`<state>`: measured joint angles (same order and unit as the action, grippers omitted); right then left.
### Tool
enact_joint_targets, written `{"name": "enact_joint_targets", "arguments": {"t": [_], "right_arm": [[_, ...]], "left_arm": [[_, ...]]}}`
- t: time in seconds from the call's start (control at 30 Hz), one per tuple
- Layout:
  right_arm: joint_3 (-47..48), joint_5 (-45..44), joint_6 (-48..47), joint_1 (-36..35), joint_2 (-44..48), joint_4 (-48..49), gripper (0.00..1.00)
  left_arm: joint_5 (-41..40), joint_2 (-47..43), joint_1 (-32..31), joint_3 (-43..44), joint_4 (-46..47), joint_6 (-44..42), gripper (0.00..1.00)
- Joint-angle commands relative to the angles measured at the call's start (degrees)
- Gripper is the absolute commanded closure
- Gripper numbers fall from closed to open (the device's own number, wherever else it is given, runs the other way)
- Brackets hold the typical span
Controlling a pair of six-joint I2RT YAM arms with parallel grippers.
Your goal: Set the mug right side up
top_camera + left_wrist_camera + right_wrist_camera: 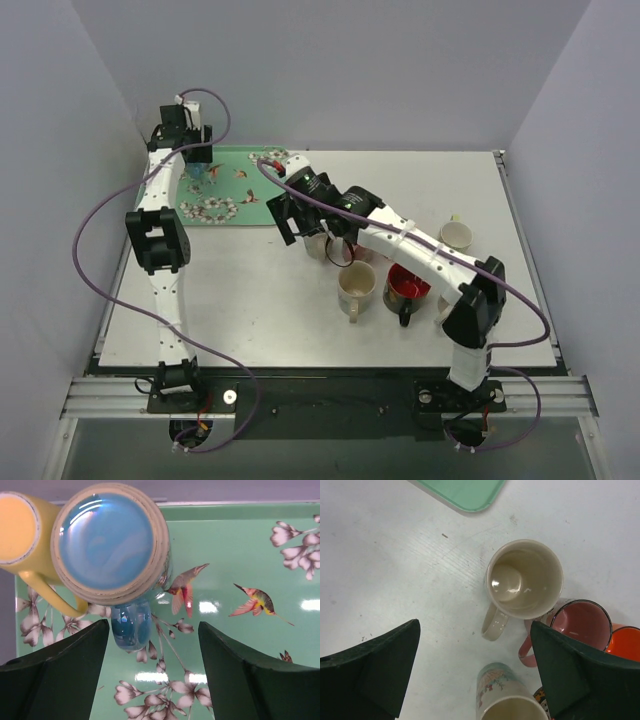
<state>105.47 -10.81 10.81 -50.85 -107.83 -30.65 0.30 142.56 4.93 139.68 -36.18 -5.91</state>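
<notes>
Left gripper (151, 627) hovers over the green tray (240, 545), jaws apart. Blue mug (107, 540) stands base-up just ahead, left of centre, handle toward the jaws, 1 yellow mug (20, 530) beside it. Right gripper (475, 625), jaws apart, is over an upright cream mug (525, 577), well away. Left arm is nearer.

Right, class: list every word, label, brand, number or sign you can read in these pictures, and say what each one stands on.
No text can be read anywhere.
The green tray shows only birds and flowers, no lettering.
The patterned mug has a small print, too blurred to tell whether it holds words.
</notes>
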Motion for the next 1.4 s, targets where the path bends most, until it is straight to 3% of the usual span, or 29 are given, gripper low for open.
{"name": "enact_joint_targets", "arguments": {"t": [0.0,0.13,0.27,0.33,0.4,0.43,0.5,0.73,0.97,1.1,1.2,1.37], "right_arm": [[-3.77,-3.96,-1.93,-2.23,6.39,0.68,0.14],[-5.71,-5.54,-2.63,-4.16,9.83,1.30,0.14],[-6.85,-8.00,-3.42,-5.75,12.29,2.00,0.14],[-7.30,-8.97,-3.78,-5.93,13.08,2.00,0.14],[-7.73,-9.75,-3.95,-6.19,14.14,1.65,0.13],[-8.17,-9.76,-3.95,-6.28,14.75,1.74,0.13],[-8.70,-9.85,-3.60,-6.28,15.63,1.65,0.13],[-9.05,-11.42,-3.25,-7.86,18.79,1.39,0.13],[-12.65,-9.41,-0.09,-9.27,25.73,6.47,0.11],[-20.29,-4.95,5.70,-9.44,31.88,17.62,0.07],[-28.62,-2.55,11.32,-9.44,37.32,34.13,0.04],[-33.31,-0.01,16.60,-9.18,39.37,51.98,0.04]], "left_arm": [[-7.66,3.42,0.43,5.17,1.28,4.50,0.18],[-8.56,5.52,0.87,5.25,2.70,7.23,0.19],[-1.36,7.55,0.61,5.96,4.10,4.44,0.24],[-1.26,8.17,0.08,5.96,5.24,2.14,0.35],[-4.67,8.69,-0.18,6.05,6.39,0.64,0.60],[-5.82,8.78,-0.18,6.05,6.91,0.73,0.81],[-4.96,8.44,0.43,5.96,6.31,1.60,1.00],[7.34,-6.12,0.96,-6.95,3.85,5.55,1.00],[29.30,-27.56,1.14,-17.75,-2.13,11.27,1.00],[43.36,-39.16,1.05,-25.57,-2.40,17.32,1.00],[53.55,-46.39,0.70,-31.46,-1.61,20.93,1.00],[59.73,-58.86,-2.90,-36.67,0.07,26.48,1.00]]}}
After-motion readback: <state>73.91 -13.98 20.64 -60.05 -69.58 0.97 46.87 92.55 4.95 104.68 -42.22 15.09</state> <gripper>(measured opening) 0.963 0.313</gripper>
